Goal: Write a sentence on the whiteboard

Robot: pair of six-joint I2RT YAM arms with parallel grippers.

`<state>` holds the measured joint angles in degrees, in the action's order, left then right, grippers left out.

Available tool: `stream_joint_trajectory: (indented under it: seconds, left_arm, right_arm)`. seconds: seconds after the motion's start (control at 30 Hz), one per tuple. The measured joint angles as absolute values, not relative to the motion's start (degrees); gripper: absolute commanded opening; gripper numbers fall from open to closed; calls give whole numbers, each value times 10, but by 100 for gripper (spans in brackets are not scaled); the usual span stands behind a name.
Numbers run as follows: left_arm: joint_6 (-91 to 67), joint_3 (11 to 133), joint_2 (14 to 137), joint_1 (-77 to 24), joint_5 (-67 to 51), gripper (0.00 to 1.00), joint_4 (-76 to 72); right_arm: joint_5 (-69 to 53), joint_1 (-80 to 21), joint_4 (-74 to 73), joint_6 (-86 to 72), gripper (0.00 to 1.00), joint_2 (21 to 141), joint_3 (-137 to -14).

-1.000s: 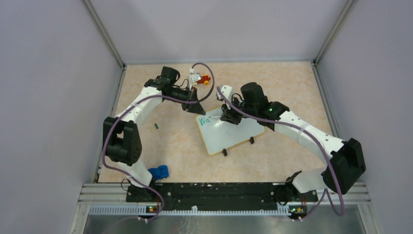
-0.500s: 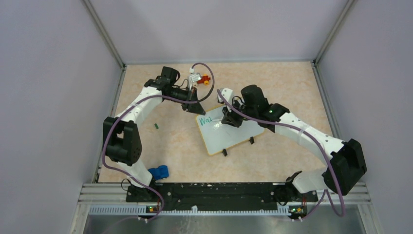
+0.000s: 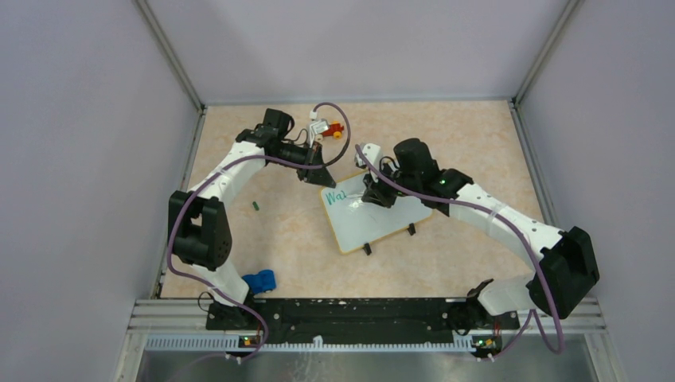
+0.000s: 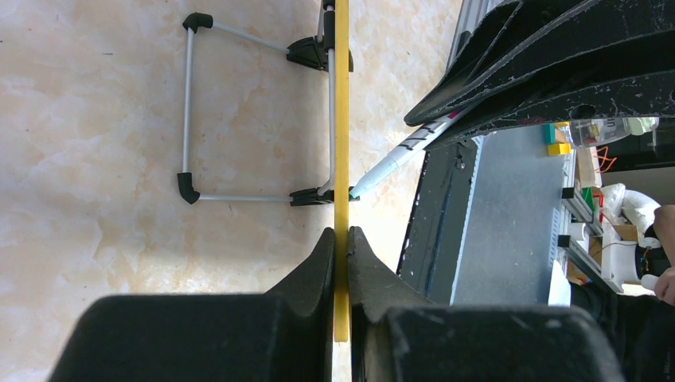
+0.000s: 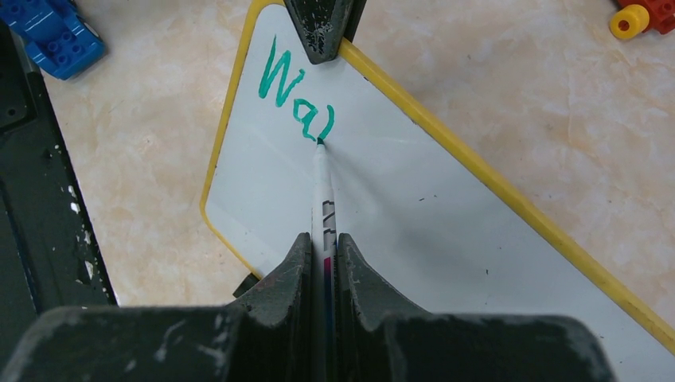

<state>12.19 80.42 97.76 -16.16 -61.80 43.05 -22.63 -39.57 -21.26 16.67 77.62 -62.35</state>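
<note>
Right wrist: right fingers [image 5: 293, 267] clamp marker [image 5: 321, 187], tip on sentence [image 5: 296, 94] "Wal", 11 o'clock on whiteboard [image 5: 414, 215]. Left wrist alone: left fingers [image 4: 321, 259] pinch its rim edge-on; wire stand [image 4: 189, 103].

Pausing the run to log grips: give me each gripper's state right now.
Left gripper: closed on the yellow rim of the whiteboard.
Right gripper: closed on the marker, its tip on the board.

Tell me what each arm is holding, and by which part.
Left tool clamps the whiteboard by its yellow rim, near a corner. Right tool grips the marker by its barrel, tip on the board.
</note>
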Motion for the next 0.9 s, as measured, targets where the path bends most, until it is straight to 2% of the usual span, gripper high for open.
stream_joint_trajectory:
  seconds: [0.9]
  left_arm:
    - [122, 804, 978, -162, -617, 0, 430]
  right_arm:
    - [-225, -382, -205, 149, 0, 776, -639]
